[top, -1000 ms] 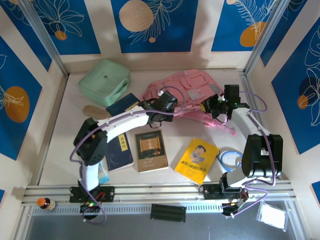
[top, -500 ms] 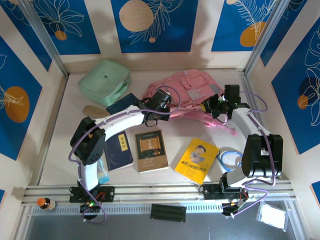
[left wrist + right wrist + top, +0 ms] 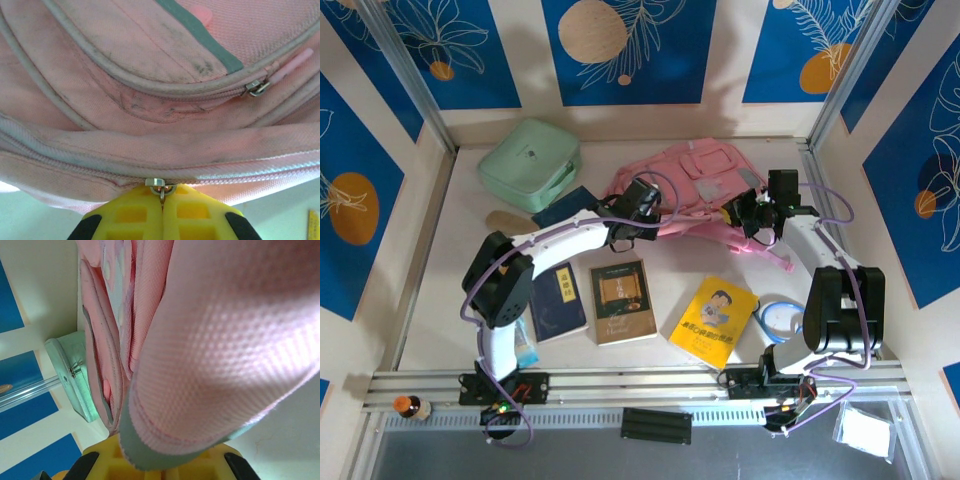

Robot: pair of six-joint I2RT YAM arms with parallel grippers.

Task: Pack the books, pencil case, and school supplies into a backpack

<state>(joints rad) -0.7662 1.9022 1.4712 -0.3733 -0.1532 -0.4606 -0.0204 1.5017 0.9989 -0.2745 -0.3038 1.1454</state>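
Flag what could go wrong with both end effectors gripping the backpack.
The left end effector pinches only the small zipper pull at its fingertips, so it may slip off when tugged.
The right end effector clamps a pink fabric flap of the backpack. If that slips, the bag may drag instead of unzipping.

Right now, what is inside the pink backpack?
Its contents are hidden: the zipper on the backpack is closed where visible, the left gripper shut on its pull. The brown book and yellow book lie outside it.
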